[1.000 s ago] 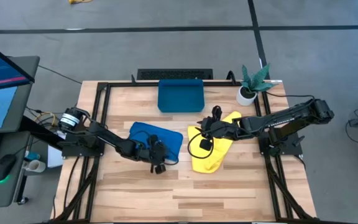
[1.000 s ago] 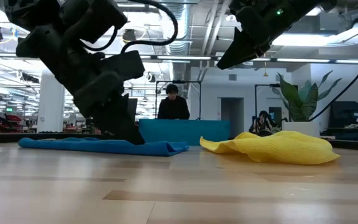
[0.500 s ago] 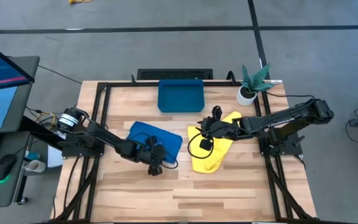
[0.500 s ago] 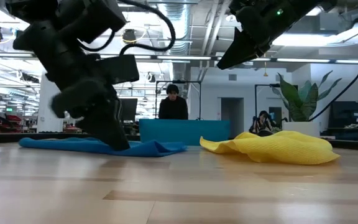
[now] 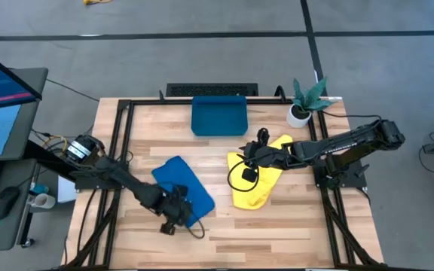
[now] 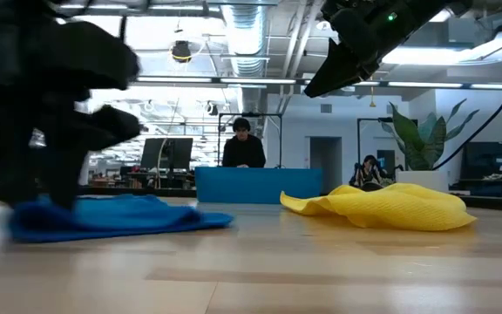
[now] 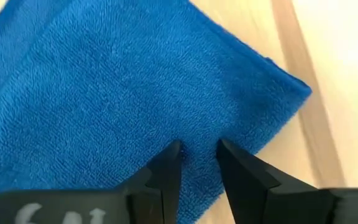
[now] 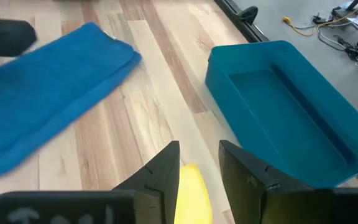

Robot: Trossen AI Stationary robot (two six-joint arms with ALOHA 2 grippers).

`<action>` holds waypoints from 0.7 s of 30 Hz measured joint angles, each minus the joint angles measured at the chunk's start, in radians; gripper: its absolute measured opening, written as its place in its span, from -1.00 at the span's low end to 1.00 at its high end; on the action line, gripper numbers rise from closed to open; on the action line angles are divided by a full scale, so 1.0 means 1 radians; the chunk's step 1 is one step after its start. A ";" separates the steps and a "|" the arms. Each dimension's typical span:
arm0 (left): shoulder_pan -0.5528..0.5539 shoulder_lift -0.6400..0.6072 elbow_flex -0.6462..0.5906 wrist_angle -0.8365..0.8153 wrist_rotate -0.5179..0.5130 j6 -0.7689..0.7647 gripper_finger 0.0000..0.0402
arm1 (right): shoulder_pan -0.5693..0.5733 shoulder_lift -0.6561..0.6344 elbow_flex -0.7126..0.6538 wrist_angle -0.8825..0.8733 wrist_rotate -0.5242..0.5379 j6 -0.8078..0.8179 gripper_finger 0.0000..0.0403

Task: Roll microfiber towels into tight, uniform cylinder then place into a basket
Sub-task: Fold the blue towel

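A: What sits on the bench (image 5: 277,226)?

B: The dark-blue basket (image 5: 218,115) lies at the far edge, well beyond both claws. The blue towel (image 5: 184,187) lies flat, its near edge under the left claw (image 5: 173,220).

A: And that claw's state?

B: Its fingers (image 7: 166,174) stand a narrow gap apart, pressed onto the blue cloth; I cannot tell whether they pinch it.

A: The right claw (image 5: 248,160)?

B: It hovers above the crumpled yellow towel (image 5: 258,183), fingers (image 8: 163,171) slightly spread, nothing between them.

Two dark jointed arms, black cables looped alongside; left arm (image 5: 111,175) with silver round base joint; right arm (image 5: 337,143) bearing pale lettering.
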 joint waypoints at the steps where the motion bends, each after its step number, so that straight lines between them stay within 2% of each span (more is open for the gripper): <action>1: -0.015 0.002 0.023 -0.049 0.003 -0.007 -0.50 | 0.000 0.000 0.000 0.000 0.000 0.000 -0.34; 4: -0.055 0.006 0.074 -0.201 0.016 -0.044 -0.50 | 0.000 0.000 0.000 0.000 0.000 0.000 -0.34; 8: -0.089 0.005 0.128 -0.298 0.004 -0.100 -0.50 | 0.000 0.000 0.000 0.000 0.000 0.001 -0.33; 12: -0.101 0.005 0.157 -0.308 -0.042 -0.132 -0.50 | 0.006 0.000 0.000 0.038 -0.024 0.003 -0.33; 16: -0.113 0.004 0.172 -0.345 -0.047 -0.203 -0.50 | 0.021 0.004 0.000 0.136 -0.126 0.011 -0.33; 21: -0.180 0.003 0.172 -0.361 -0.093 -0.249 -0.50 | 0.036 0.081 0.001 0.291 -0.158 -0.001 -0.34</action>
